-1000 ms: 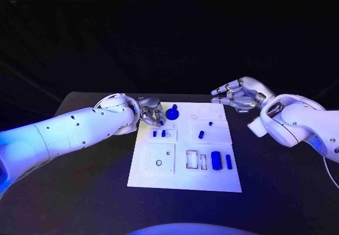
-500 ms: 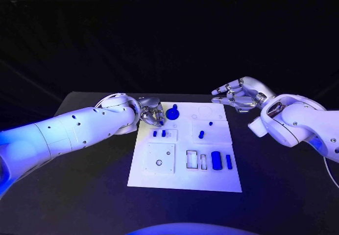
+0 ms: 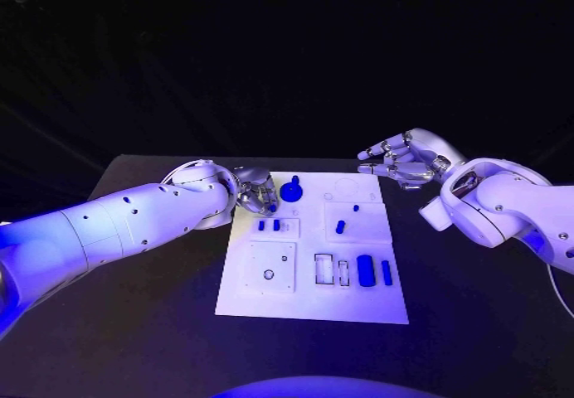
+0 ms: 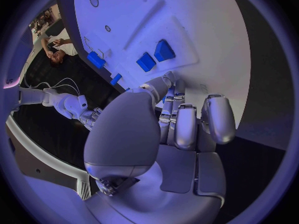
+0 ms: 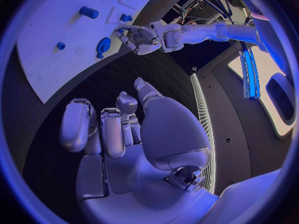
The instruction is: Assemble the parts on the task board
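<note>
Head view: task board (image 3: 313, 305) at mid-table. Left hand (image 3: 255, 192) at its far-left corner, fingers curled, beside the round blue part (image 3: 293, 193); grasp unclear. Right hand (image 3: 401, 160) off the far-right corner, fingers apart, grasping nothing.
Left wrist view: fingers (image 4: 181, 127) curled over the board's edge near two blue blocks (image 4: 155, 56).
Right wrist view: hand released.

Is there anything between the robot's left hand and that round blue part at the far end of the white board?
Nothing visible. The silver left hand sits at the far left edge of the white task board, right beside the round blue part with a stem; only bare board shows between them. Whether the fingertips already touch it cannot be told.
</note>
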Controlling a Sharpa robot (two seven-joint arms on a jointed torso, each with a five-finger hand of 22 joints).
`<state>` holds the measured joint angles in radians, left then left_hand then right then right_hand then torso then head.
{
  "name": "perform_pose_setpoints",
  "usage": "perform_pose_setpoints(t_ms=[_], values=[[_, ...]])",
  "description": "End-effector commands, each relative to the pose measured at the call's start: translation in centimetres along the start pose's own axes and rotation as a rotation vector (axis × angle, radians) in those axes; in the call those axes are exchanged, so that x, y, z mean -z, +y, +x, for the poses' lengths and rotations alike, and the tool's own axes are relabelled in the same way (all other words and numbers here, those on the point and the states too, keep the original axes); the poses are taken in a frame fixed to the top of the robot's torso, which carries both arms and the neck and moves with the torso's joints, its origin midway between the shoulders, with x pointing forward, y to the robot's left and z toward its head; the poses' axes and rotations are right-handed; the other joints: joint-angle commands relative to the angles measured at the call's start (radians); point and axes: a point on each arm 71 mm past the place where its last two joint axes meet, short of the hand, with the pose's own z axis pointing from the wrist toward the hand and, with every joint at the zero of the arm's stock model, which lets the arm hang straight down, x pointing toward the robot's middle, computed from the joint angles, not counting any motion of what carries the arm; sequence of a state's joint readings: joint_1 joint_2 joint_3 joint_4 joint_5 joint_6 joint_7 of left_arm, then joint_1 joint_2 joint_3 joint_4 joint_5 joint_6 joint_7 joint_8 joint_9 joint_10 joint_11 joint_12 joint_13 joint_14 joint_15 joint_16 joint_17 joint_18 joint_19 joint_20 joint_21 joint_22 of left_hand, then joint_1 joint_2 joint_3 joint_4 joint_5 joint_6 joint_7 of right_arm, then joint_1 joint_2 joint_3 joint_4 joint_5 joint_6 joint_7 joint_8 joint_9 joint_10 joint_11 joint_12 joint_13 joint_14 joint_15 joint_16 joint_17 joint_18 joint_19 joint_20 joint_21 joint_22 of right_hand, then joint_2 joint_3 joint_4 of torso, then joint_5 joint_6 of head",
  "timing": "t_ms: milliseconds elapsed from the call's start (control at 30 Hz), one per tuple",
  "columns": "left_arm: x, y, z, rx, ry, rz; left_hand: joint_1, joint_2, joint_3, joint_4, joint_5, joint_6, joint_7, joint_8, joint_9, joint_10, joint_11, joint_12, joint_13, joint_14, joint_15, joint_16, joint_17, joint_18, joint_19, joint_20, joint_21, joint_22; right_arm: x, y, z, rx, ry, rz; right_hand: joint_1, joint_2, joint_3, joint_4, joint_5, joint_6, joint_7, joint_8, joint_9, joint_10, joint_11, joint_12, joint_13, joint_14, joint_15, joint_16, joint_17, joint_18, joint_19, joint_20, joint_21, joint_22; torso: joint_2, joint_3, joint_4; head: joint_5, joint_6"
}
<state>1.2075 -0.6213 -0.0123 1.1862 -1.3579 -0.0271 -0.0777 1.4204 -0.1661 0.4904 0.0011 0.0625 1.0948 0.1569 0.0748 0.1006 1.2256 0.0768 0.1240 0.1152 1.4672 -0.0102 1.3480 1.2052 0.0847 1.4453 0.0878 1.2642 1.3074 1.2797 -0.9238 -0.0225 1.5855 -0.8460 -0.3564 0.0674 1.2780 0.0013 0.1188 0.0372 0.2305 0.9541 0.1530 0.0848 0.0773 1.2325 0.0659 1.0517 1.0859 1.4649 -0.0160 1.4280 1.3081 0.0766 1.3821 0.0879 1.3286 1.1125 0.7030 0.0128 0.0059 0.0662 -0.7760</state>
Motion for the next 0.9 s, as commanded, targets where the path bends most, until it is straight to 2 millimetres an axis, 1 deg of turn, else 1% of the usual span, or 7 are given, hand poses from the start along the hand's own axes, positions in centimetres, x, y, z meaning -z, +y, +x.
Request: perform_pose_setpoints(t_ms=[33, 400, 500, 633, 733, 833, 900], values=[[0.0, 0.0, 0.1, 0.002, 0.015, -0.004, -0.009, -0.002, 0.008, -0.001, -0.002, -0.009, 0.000, -0.005, -0.002, -0.006, 0.004, -0.007, -0.002, 0.011, 0.007, -0.003, -0.002, -0.011, 0.001, 0.006, -0.006, 0.023, 0.0, 0.0, 0.1, 0.002, 0.016, -0.006, 0.002, 0.005, -0.005, 0.001, 0.006, 0.005, 0.001, 0.007, 0.001, -0.004, -0.002, 0.003, 0.001, 0.064, 0.002, -0.002, 0.092, 0.014, -0.004, 0.000, -0.004, 0.001, 0.000, 0.0002, 0.0011, -0.001, -0.001], [0.0, 0.3, 0.1, 0.003, 0.008, -0.018, -0.019, -0.013, 0.018, -0.006, -0.002, -0.049, 0.011, -0.015, -0.020, -0.026, 0.015, -0.022, -0.004, 0.002, 0.017, -0.014, -0.025, -0.006, -0.009, 0.017, -0.026, 0.011, 0.0, -0.3, 0.1, 0.007, 0.024, 0.015, 0.001, 0.004, -0.008, 0.004, 0.005, 0.000, 0.002, 0.004, 0.000, -0.025, 0.000, -0.025, -0.025, 0.058, 0.003, -0.019, 0.074, 0.020, -0.017, 0.001, -0.021, -0.029, -0.001, -0.0004, 0.0013, -0.001, 0.000], [0.1, 0.5, -0.1, 0.008, -0.006, -0.021, -0.025, -0.023, 0.023, -0.009, -0.002, -0.090, 0.017, -0.015, -0.033, -0.053, 0.024, -0.038, -0.011, -0.006, 0.023, -0.025, -0.045, 0.000, -0.020, 0.023, -0.051, -0.006, 0.0, -0.4, 0.0, 0.033, 0.023, 0.021, 0.015, 0.007, -0.009, 0.007, 0.002, -0.011, 0.004, 0.001, -0.002, -0.172, 0.001, -0.253, -0.232, 0.042, 0.004, -0.064, 0.028, 0.031, -0.046, 0.002, -0.059, -0.088, -0.001, -0.0007, 0.0006, -0.002, 0.002], [0.4, 1.1, -0.4, 0.033, -0.038, -0.025, -0.023, -0.035, 0.024, -0.017, -0.002, -0.153, 0.033, -0.014, -0.038, -0.120, 0.044, -0.060, -0.029, -0.045, 0.039, -0.086, -0.139, 0.022, -0.070, 0.037, -0.159, -0.082, -0.1, -0.7, -0.2, 0.117, 0.027, 0.019, 0.045, -0.003, 0.009, 0.007, -0.008, -0.003, 0.007, 0.007, 0.001, -0.230, 0.007, -0.452, -0.399, 0.023, 0.005, -0.129, -0.039, 0.039, -0.065, 0.002, -0.092, -0.135, -0.001, -0.0005, -0.0004, -0.003, 0.005], [0.7, 1.6, -0.8, 0.067, -0.062, -0.029, -0.012, -0.034, 0.023, -0.026, -0.001, -0.164, 0.033, -0.010, -0.036, -0.165, 0.049, -0.059, -0.040, -0.096, 0.043, -0.163, -0.250, 0.045, -0.122, 0.042, -0.269, -0.158, -0.2, -1.1, -0.3, 0.176, 0.051, 0.035, 0.073, -0.018, 0.036, -0.002, -0.016, 0.013, 0.013, 0.010, 0.001, -0.201, 0.012, -0.602, -0.550, 0.018, 0.018, -0.161, -0.073, 0.043, -0.072, 0.004, -0.110, -0.159, -0.002, -0.0003, -0.0012, -0.003, 0.008], [1.4, 2.3, -1.4, 0.162, -0.104, -0.041, 0.015, -0.020, 0.047, -0.043, 0.000, -0.148, 0.033, -0.001, -0.032, -0.173, 0.049, -0.050, -0.044, -0.117, 0.040, -0.192, -0.291, 0.054, -0.142, 0.041, -0.311, -0.187, -0.5, -1.7, -0.3, 0.265, 0.083, 0.061, 0.097, -0.029, 0.065, -0.016, -0.016, 0.054, 0.007, 0.021, 0.006, -0.193, 0.015, -0.706, -0.648, 0.017, 0.011, -0.178, -0.093, 0.045, -0.074, 0.007, -0.121, -0.171, -0.002, 0.0007, -0.0021, -0.004, 0.012], [1.9, 2.8, -1.9, 0.256, -0.125, -0.051, 0.041, -0.020, 0.081, -0.066, 0.003, -0.135, 0.037, 0.004, -0.031, -0.186, 0.055, -0.047, -0.047, -0.209, 0.040, -0.312, -0.448, 0.079, -0.213, 0.038, -0.442, -0.277, -0.7, -2.1, -0.4, 0.340, 0.097, 0.072, 0.108, -0.037, 0.082, -0.025, -0.025, 0.073, 0.003, 0.023, 0.007, -0.169, 0.011, -0.751, -0.693, 0.020, 0.009, -0.180, -0.096, 0.044, -0.070, 0.008, -0.121, -0.171, -0.002, 0.0010, -0.0015, -0.005, 0.015]])
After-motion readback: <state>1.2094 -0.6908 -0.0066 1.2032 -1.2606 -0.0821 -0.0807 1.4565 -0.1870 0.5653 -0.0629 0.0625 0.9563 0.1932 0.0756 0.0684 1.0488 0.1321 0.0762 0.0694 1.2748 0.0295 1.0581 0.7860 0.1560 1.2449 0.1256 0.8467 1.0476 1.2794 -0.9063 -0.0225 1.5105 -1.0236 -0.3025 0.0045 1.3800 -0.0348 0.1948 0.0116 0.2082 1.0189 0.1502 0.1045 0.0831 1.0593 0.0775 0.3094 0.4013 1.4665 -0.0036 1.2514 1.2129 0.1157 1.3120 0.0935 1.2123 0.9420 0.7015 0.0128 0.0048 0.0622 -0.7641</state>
